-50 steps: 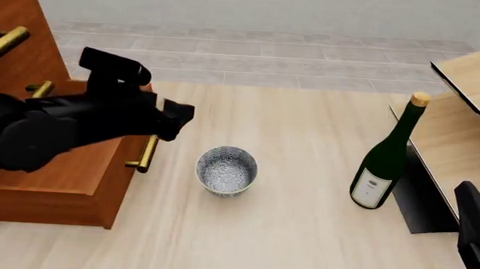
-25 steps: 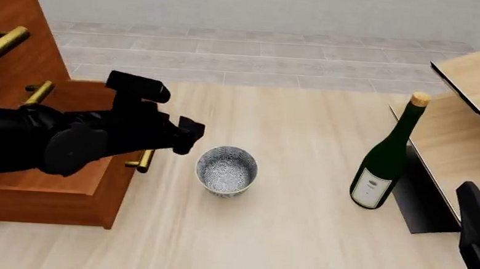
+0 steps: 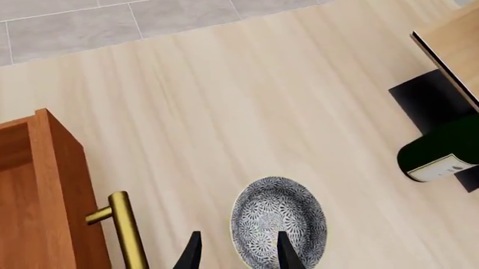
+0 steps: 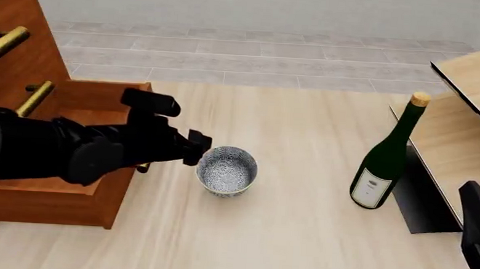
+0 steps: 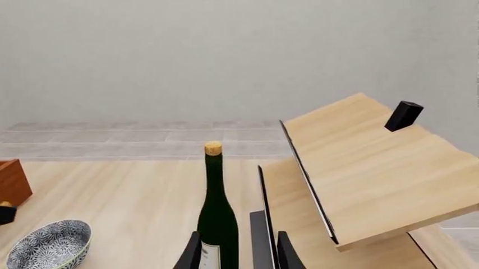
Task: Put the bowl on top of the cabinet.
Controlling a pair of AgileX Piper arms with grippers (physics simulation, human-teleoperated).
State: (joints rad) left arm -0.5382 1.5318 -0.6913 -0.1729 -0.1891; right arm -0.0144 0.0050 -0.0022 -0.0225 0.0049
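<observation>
Left end effector [image 4: 197,148] advanced to bowl [image 4: 226,169], jaws apart

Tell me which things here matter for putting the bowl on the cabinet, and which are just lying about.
Job:
bowl
cabinet
left hand, open at the bowl's rim

Lying about:
bottle
shelf unit

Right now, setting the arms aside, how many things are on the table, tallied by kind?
Bowls: 1, the bowl, patterned blue-grey.
Bottles: 1, the dark green bottle, corked and upright.
Cabinets: 1, the reddish-brown cabinet with brass handles.
Shelf units: 1, the pale wood shelf unit with black edges.
Total: 4.
</observation>
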